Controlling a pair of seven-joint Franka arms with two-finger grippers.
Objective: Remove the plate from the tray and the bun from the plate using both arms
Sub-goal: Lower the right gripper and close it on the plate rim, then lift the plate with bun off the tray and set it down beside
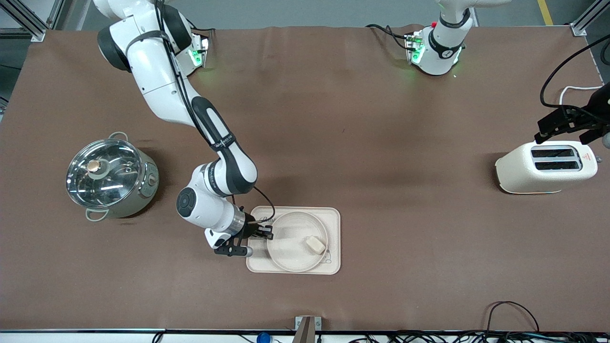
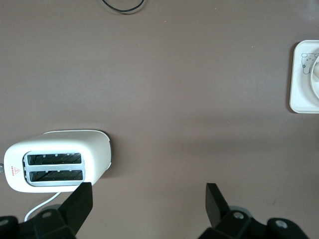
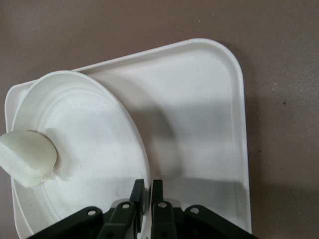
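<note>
The round cream-white plate (image 1: 288, 250) is over the rectangular cream tray (image 1: 335, 216), and the small pale bun (image 1: 316, 245) lies in it near the rim. My right gripper (image 1: 263, 233) is shut on the plate's rim at the side toward the pot. In the right wrist view the fingers (image 3: 147, 186) pinch the plate (image 3: 84, 124), the bun (image 3: 27, 157) lies in it, and the plate throws a shadow on the tray (image 3: 199, 99). My left gripper (image 1: 564, 136) is open and empty over the toaster; its wrist view (image 2: 148, 199) shows bare table between the fingers.
A cream toaster (image 1: 545, 166) stands at the left arm's end of the table and shows in the left wrist view (image 2: 57, 162). A steel pot with a glass lid (image 1: 109, 176) stands at the right arm's end. A corner of the tray (image 2: 301, 79) shows in the left wrist view.
</note>
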